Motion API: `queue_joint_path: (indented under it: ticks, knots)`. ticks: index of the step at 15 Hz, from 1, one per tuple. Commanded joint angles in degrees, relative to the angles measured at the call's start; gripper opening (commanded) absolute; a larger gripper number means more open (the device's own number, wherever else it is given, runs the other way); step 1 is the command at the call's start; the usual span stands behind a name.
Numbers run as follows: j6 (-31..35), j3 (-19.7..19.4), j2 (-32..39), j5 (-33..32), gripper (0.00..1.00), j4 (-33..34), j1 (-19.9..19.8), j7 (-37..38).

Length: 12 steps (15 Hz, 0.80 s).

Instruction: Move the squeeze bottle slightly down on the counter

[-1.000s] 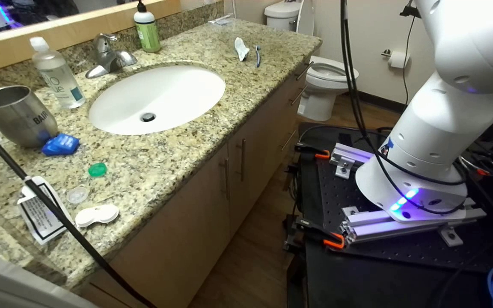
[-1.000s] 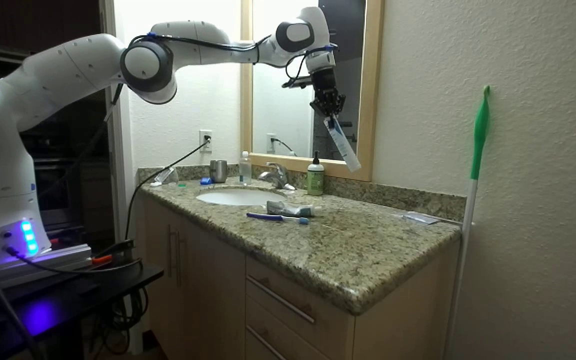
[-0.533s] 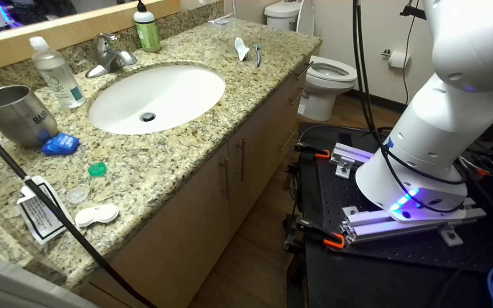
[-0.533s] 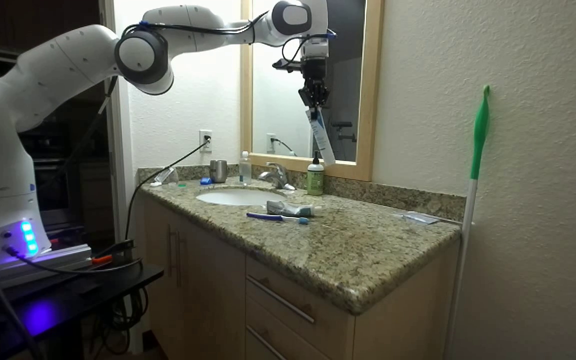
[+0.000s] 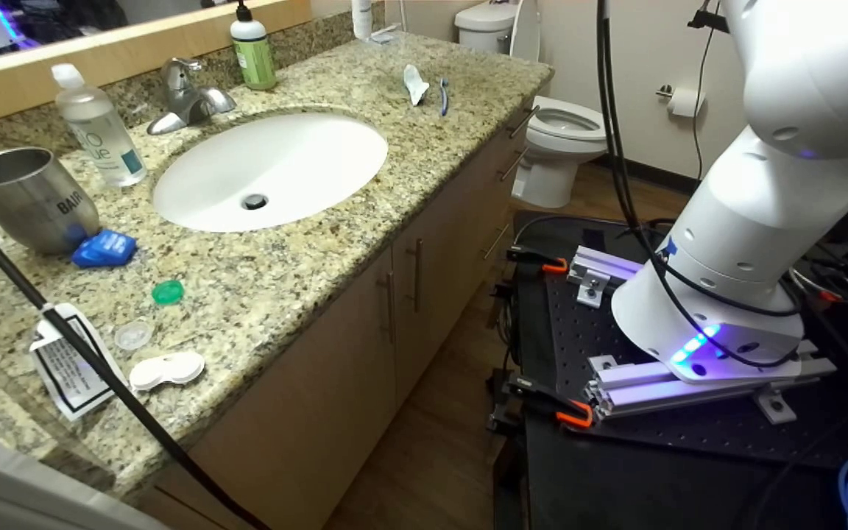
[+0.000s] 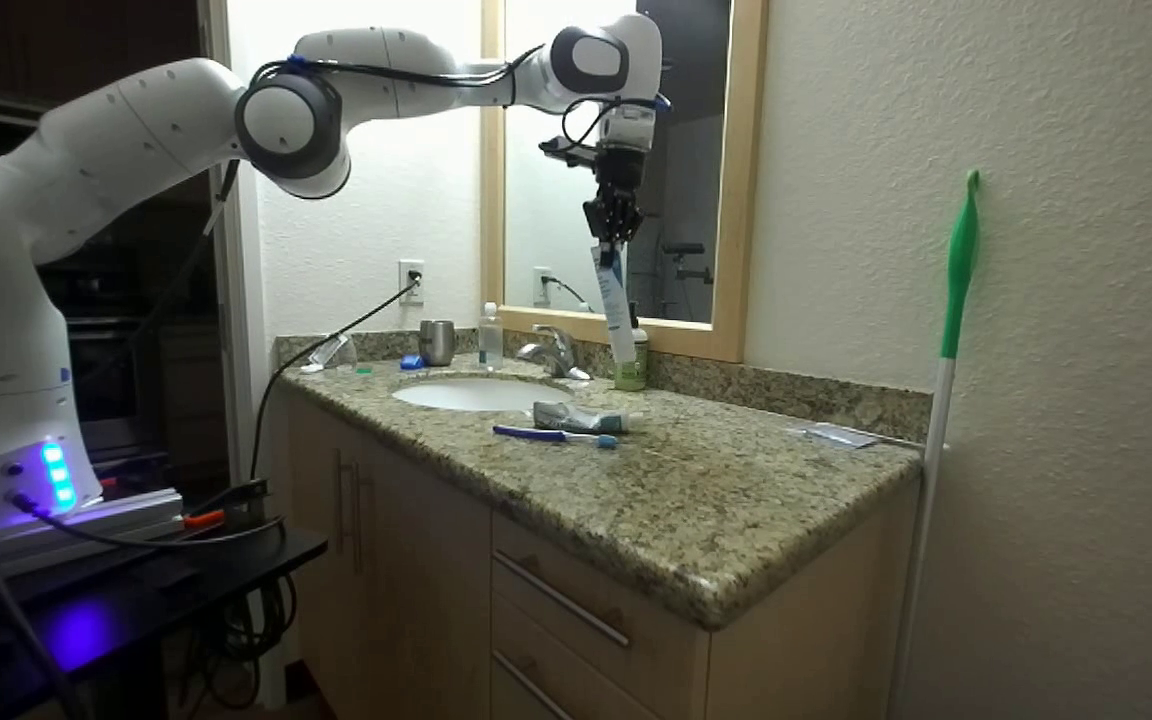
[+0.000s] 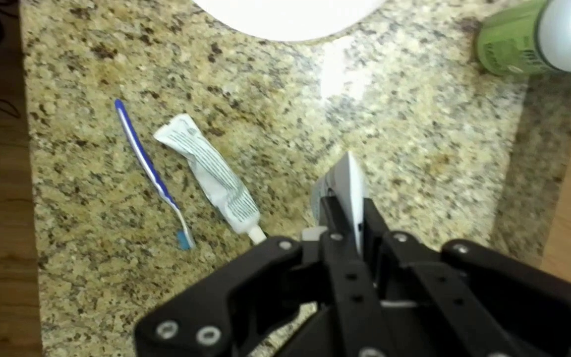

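Gripper [image 7: 353, 218] is narrow, pinching the squeeze bottle [image 6: 613, 310] by its flat upper end; wrist view shows me that end as a thin white edge between the tips. Bottle hangs over the counter [image 6: 676, 500], lower end down, slightly tilted, off the surface. In an exterior view it overlaps the green soap bottle [image 6: 633, 376]; wrist view has that one well apart from it, upper right corner. In an exterior view I get just the lower part of the squeeze bottle [image 5: 362, 20], cut by the top edge.

Wrist view, left of the gripper: toothpaste tube [image 7: 218, 183] lying flat, cap end nearest the gripper; toothbrush [image 7: 142, 156] just beside it, roughly parallel, blue head at the lower end. Sink [image 7: 290, 17] sits at the top edge of that view.

By the sink: faucet [image 5: 188, 96] behind it, clear plastic bottle [image 5: 100, 132] upright nearby, then steel cup [image 5: 34, 202] with a blue item [image 5: 104, 249] at its base; can't tell if those two touch. Nearer that end of the counter I see a green disc [image 5: 168, 292], clear disc [image 5: 133, 336], white two-lobed case [image 5: 167, 370] and printed packet [image 5: 71, 375]. A black cable [image 5: 122, 390] crosses in front of the printed packet.

In an exterior view a flat packet [image 6: 841, 436] lies at the opposite end, by the backsplash [image 6: 816, 405]; a green-handled pole [image 6: 961, 260] stands just beside the counter there.
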Motion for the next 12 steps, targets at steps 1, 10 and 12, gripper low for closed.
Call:
queue_joint_path:
  ticks: [1,10,12]
  knots:
    - [-8.9,0.6,3.5,1.3,0.03,1.6,-1.4,-4.8]
    - [-17.2,1.0,4.7,3.4,0.03,1.5,-5.3,-16.7]
    - [-15.8,0.9,4.5,2.8,0.03,1.0,-5.4,-21.3]
